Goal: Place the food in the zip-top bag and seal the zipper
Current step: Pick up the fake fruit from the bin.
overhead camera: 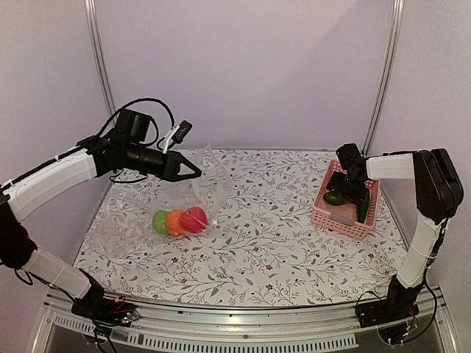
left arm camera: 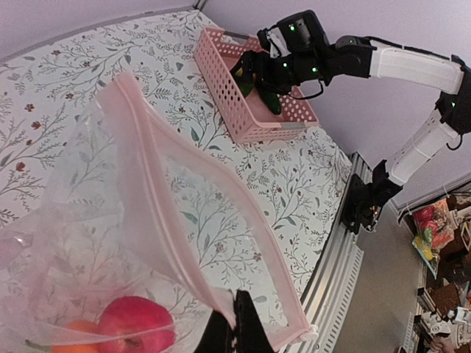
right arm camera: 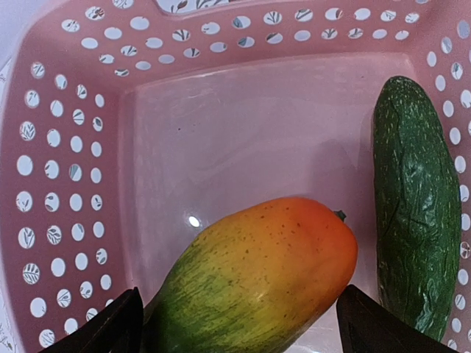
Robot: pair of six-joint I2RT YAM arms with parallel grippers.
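Observation:
My left gripper is shut on the pink-tinted rim of the zip-top bag and holds it up with the mouth open. In the left wrist view the gripper pinches the zipper. The green apple, orange and red apple lie in the bag's bottom on the table. My right gripper is down in the pink basket. In the right wrist view the gripper has a finger against each side of the mango. The cucumber lies beside it.
The pink basket's perforated walls surround the right gripper closely. Hazy clear film lies on the floral table cover left of the bag. White walls and metal posts close in the back and sides. The table's metal front rail runs along the near edge.

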